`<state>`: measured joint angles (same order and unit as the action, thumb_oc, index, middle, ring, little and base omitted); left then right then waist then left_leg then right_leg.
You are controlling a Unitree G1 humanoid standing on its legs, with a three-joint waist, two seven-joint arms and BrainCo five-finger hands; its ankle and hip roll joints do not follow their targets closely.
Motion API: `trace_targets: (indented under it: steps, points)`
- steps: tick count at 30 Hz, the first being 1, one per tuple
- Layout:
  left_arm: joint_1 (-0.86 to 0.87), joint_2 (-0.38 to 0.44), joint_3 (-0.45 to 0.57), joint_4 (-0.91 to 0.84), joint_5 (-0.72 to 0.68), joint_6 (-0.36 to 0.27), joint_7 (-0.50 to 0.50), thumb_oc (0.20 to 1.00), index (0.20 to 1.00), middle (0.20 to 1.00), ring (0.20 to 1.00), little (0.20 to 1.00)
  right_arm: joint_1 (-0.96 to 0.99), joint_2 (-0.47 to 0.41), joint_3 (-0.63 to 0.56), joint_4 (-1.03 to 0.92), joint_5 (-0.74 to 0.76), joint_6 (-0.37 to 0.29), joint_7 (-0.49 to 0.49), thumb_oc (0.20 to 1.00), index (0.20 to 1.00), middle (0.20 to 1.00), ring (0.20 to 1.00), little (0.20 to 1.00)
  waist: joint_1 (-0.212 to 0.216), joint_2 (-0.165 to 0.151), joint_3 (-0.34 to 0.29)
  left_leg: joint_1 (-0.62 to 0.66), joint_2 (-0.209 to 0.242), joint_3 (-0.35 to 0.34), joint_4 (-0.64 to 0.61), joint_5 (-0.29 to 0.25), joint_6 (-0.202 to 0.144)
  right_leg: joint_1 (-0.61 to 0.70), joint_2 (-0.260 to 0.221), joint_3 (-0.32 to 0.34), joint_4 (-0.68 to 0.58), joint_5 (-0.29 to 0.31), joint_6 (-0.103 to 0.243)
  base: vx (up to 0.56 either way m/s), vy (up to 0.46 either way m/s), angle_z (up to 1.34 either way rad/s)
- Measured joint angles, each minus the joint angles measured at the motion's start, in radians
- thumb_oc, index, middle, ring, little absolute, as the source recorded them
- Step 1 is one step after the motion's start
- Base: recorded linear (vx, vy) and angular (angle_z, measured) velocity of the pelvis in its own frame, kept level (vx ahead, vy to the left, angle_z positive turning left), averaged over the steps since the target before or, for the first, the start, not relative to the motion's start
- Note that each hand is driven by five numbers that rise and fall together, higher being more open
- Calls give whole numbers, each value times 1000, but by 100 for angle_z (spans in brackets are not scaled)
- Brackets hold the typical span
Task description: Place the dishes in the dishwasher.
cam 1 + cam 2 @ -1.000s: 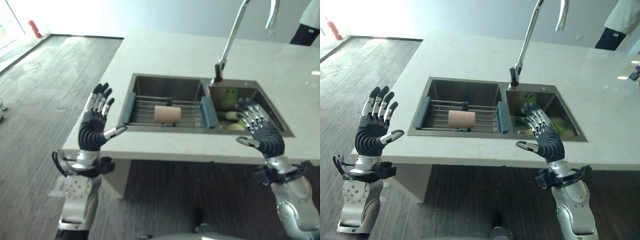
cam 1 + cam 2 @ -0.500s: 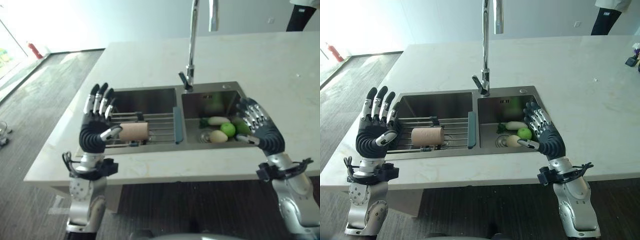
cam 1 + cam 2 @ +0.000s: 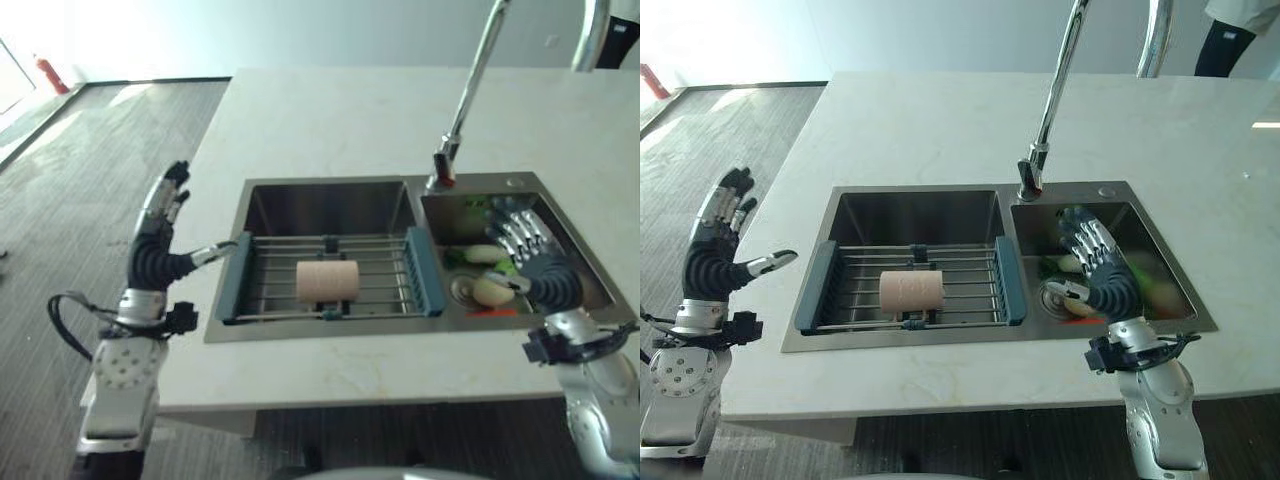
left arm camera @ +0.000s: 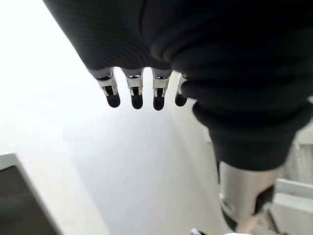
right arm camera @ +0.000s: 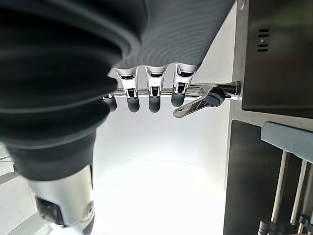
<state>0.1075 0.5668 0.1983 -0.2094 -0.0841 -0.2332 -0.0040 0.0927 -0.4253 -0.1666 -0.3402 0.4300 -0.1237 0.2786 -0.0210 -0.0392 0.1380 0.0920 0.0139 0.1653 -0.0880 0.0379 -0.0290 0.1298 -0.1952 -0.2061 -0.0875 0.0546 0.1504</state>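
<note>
A pale stone countertop (image 3: 940, 130) is seen with a double steel sink (image 3: 920, 215) set into it and a tall faucet (image 3: 1055, 90) rising behind the divider. In the left basin a wire drying rack (image 3: 855, 290) with blue-grey end pieces is laid across, and a tan cylindrical cup (image 3: 910, 290) is lying on its side on the rack bars. The left hand (image 3: 712, 262) is raised off the counter's left edge, fingers (image 3: 725, 205) straight and released, thumb spread toward the rack; nothing is held, and the cup lies well beyond its fingertips. The right hand (image 3: 1102, 275) is held over the right basin with fingers (image 3: 1088, 235) extended and relaxed, empty. Just beside and beneath those fingers, rounded pale and green items (image 3: 490, 290) rest on the basin floor; they appear to be vegetables, though this is hard to tell. A person (image 3: 1230, 30) stands at the counter's far right corner.
</note>
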Motion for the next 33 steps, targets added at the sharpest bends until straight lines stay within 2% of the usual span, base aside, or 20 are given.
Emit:
trace_targets:
  steps: [2,5,8,11,13,15,20,25,33]
  points:
    - [-2,46,-15,37,79,82,1,1000,1000,1000,1000,1000,-25,-34,0,21,-14,12,-3,1000,1000,1000,1000,1000,-3,5,0,-1,11,4,-2,-1,-5,-1,11,3,0,-2,2,5,53,-5]
    - [-38,77,-39,79,139,155,18,1000,1000,1000,1000,1000,-30,-62,0,21,-18,28,-4,1000,1000,1000,1000,1000,-6,6,-4,1,24,5,-6,1,-10,-1,18,4,0,-1,0,3,10,-2]
    - [-76,78,-81,94,194,199,21,1000,1000,1000,1000,1000,-30,-61,7,21,-18,36,-3,1000,1000,1000,1000,1000,-13,13,-17,1,29,8,-6,6,-13,-4,28,9,0,2,-4,9,1,-3]
    - [-101,88,-125,94,247,245,-28,1000,1000,1000,1000,1000,-31,-71,8,21,-17,49,-3,1000,1000,1000,1000,1000,-36,18,-36,4,32,12,-6,10,-9,-5,31,17,0,2,-5,13,9,-8]
    - [-130,140,-179,105,268,279,-63,1000,1000,1000,1000,1000,-43,-94,16,22,-17,52,-3,1000,1000,1000,1000,1000,-50,21,-40,15,34,17,-6,9,-9,0,33,30,0,2,-5,27,14,-16]
    - [-203,187,-244,162,337,292,-86,1000,1000,1000,1000,1000,-46,-98,33,27,-17,52,-1,1000,1000,1000,1000,1000,-74,27,-49,21,36,32,-6,9,-9,0,35,37,0,3,-7,28,15,-15]
    - [-280,237,-321,196,441,302,-145,1000,1000,1000,1000,1000,-49,-130,43,57,-16,55,16,1000,1000,1000,1000,1000,-115,42,-73,34,39,45,-6,8,-9,2,39,59,0,6,-10,14,11,-12]
    - [-284,237,-358,232,575,304,-213,1000,1000,1000,1000,1000,-49,-134,44,58,-16,56,40,1000,1000,1000,1000,1000,-115,41,-77,35,51,64,-6,10,-12,-7,49,74,-1,14,-20,-6,3,-11]
    - [-284,240,-366,263,587,352,-302,1000,1000,1000,1000,1000,-49,-134,49,61,-16,73,50,1000,1000,1000,1000,1000,-115,36,-96,33,55,69,-6,12,-15,-15,54,85,-6,17,-22,-1,1,-3]
